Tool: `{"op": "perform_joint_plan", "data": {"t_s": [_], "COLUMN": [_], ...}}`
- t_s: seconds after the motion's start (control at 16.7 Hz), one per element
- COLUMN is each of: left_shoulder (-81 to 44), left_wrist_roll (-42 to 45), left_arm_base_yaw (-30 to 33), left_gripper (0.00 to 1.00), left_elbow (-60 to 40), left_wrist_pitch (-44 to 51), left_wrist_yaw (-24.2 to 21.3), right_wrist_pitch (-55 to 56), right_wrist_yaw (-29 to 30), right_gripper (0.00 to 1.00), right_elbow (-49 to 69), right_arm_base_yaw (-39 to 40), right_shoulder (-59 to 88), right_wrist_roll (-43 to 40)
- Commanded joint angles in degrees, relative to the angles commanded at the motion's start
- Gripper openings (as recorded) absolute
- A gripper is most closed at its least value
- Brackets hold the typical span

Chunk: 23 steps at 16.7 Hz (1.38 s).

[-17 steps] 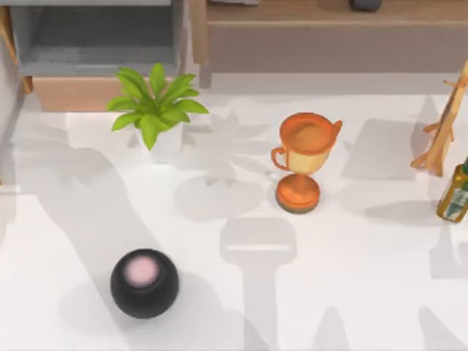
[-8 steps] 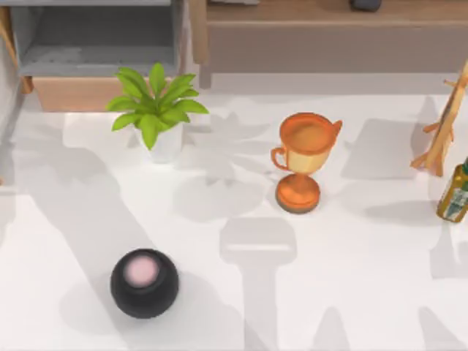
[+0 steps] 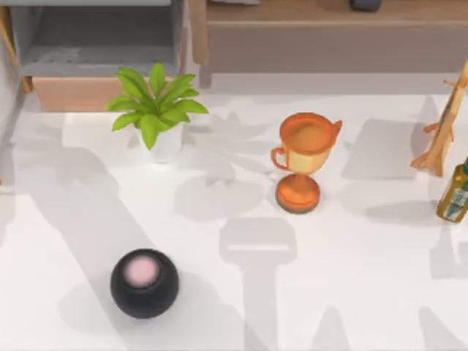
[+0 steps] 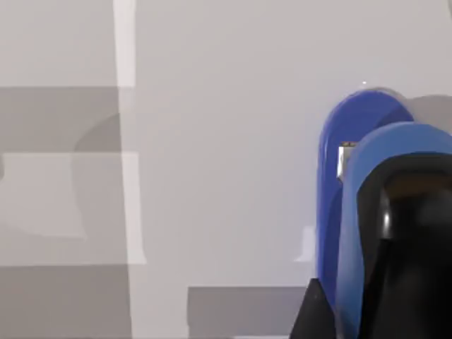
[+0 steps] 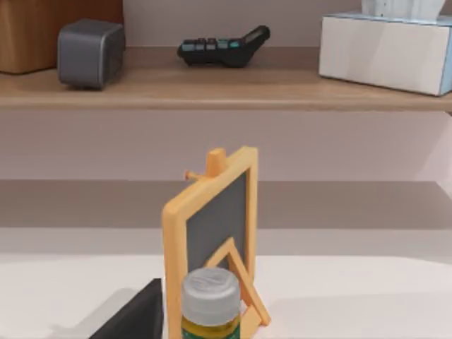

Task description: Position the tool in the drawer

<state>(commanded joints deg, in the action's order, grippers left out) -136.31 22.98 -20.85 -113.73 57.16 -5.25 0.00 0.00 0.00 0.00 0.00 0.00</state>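
The white table [image 3: 351,256] carries soft grey shadows. At its far left an open grey drawer [image 3: 95,44] stands with a wooden front below it, and a wooden shelf [image 3: 329,11] runs along the far edge to the right. A potted green plant [image 3: 155,110] stands just in front of the drawer, an orange trophy cup [image 3: 303,157] near the middle, and a black ball with a pink spot [image 3: 144,282] at the near left. At the far right a small wooden easel [image 3: 442,128] stands beside a brown-yellow bottle [image 3: 455,191].

The left wrist view brings in the blue stapler [image 4: 353,183], seen close against a pale surface with a dark finger [image 4: 409,268] of the left gripper over it; whether the jaws grasp it I cannot tell, nor where it lies on the table.

The right wrist view faces the easel board [image 5: 212,226] and the bottle's grey cap [image 5: 210,289], and on the shelf behind them a grey cube [image 5: 90,51], a black calculator [image 5: 222,48] and a white tissue box [image 5: 385,49]. The right jaws' state cannot be told.
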Motion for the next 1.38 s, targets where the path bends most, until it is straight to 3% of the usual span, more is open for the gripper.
{"op": "perform_joint_plan", "data": {"t_s": [0.36, 1.02, 1.38], "left_shoulder": [0.0, 0.3, 8.3], "left_wrist_roll": [0.0, 0.0, 2.8], "left_arm_base_yaw": [0.0, 0.0, -1.4], "left_gripper": [0.98, 1.00, 1.00], "left_elbow": [0.0, 0.2, 6.4], "left_wrist_pitch": [0.0, -0.5, -15.5], "left_wrist_yaw": [0.0, -0.3, -8.2], "right_wrist_pitch": [0.0, 0.0, 0.0], "right_wrist_yaw": [0.0, 0.0, 0.0], "right_gripper": [1.00, 1.00, 1.00], "right_elbow": [0.0, 0.0, 0.0], "right_arm_base_yaw": [0.0, 0.0, 0.0], "right_shoulder": [0.0, 0.0, 0.0], "right_wrist_roll": [0.0, 0.0, 0.0]}}
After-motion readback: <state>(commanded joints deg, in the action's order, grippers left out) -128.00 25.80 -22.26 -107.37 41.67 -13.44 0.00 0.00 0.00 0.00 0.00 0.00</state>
